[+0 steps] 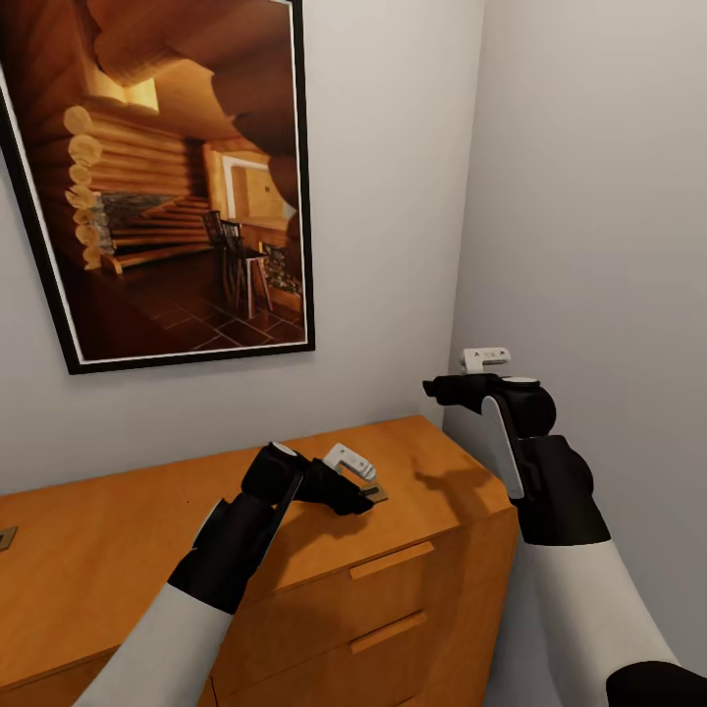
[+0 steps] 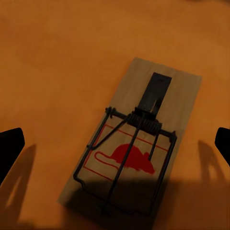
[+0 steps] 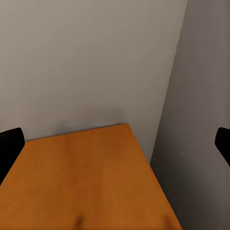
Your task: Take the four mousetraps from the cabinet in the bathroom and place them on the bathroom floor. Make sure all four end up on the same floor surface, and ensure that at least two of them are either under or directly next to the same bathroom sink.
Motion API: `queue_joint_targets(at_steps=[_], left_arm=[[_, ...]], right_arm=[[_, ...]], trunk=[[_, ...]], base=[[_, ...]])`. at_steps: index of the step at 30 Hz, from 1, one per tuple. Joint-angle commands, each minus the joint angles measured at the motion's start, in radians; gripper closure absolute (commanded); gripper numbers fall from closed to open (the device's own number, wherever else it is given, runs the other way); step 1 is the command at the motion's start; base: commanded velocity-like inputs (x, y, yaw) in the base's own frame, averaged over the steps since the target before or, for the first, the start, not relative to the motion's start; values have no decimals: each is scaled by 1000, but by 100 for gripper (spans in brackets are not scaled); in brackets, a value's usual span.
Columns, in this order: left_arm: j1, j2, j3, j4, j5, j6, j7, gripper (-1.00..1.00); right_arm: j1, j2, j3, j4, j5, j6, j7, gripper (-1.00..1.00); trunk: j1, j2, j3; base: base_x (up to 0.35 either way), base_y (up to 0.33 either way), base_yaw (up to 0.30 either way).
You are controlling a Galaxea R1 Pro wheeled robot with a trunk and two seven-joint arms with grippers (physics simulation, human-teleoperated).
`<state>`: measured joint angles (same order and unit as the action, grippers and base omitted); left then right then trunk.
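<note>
One mousetrap (image 2: 136, 139), a tan wooden slab with a dark wire spring and a red mouse print, lies flat on the top of an orange wooden dresser (image 1: 118, 530). In the head view the same mousetrap (image 1: 377, 494) peeks out near the dresser's right end. My left gripper (image 1: 355, 496) hovers just over it, open, with one fingertip (image 2: 9, 148) on each side and clear of the wood. My right gripper (image 1: 442, 390) hangs open in the air above the dresser's right corner, holding nothing. The sink and the tiled floor are out of view.
A large framed picture (image 1: 167, 177) of a log interior hangs on the wall behind the dresser. A grey side wall (image 1: 589, 196) stands close on the right. The dresser has drawer fronts with bar handles (image 1: 391, 561). A small tan object (image 1: 5, 537) sits at its far left.
</note>
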<state>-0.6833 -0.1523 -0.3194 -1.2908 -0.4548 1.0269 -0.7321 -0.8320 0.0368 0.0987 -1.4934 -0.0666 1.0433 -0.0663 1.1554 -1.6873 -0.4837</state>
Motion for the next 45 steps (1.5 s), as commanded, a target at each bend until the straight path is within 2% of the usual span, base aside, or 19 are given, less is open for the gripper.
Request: queue_joint_targets(at_steps=[1, 26, 45], left_arm=[[-1, -2, 0, -1, -14, 3, -10, -100], [-1, -7, 0, -3, -25, 4, -10, -100], [-1, -8, 1, -6, -26, 4, -10, -100]], right_arm=[[-1, 0, 0, -1, -7, 4, -7, -100], [-1, 0, 1, -2, 4, 4, -11, -100], [-1, 1, 0, -2, -2, 4, -10, -100]], trunk=[[0, -1, -1], [0, -1, -1], [0, -1, -1]], base=[[0, 0, 0], [0, 0, 0], [0, 0, 0]])
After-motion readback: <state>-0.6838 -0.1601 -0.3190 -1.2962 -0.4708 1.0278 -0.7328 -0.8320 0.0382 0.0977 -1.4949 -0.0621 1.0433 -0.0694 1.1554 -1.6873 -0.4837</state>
